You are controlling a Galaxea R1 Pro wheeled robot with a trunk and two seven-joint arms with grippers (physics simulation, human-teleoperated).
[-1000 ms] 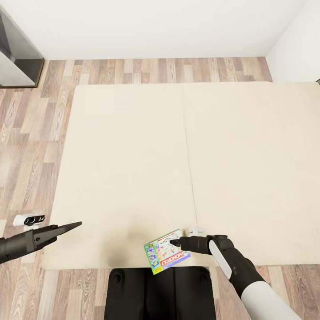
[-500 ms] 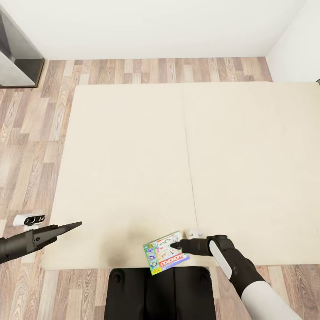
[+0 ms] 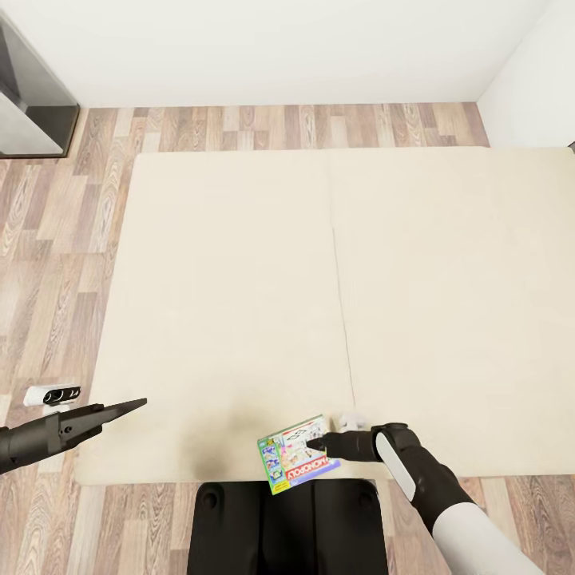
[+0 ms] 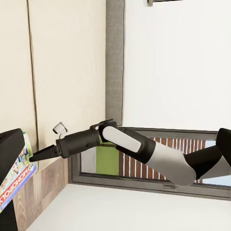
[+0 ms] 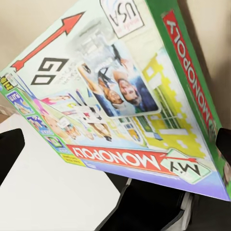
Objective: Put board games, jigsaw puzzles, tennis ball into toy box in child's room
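Right gripper at the Monopoly box on the bed's near edge

The flat green-edged "Monopoly" board game box [image 3: 297,454] lies on the beige-covered bed [image 3: 239,303], overhanging its near edge. The right gripper [image 3: 313,443] reaches over the box's top; I cannot tell how its jaws stand. The right wrist view reads the cover [image 5: 120,96]. The left gripper [image 3: 132,406], wide open, hovers at the bed's left corner.

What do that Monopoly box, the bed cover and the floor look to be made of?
The Monopoly box looks like printed cardboard with a slightly glossy cover: sharp edges, flat bright artwork. The bed cover seems a matte beige fabric, plain and without shine, with one seam down the middle. The floor looks like wood planks, or a laminate copy: grain and staggered boards show. All of it is a simulator's render, so these are only looks.
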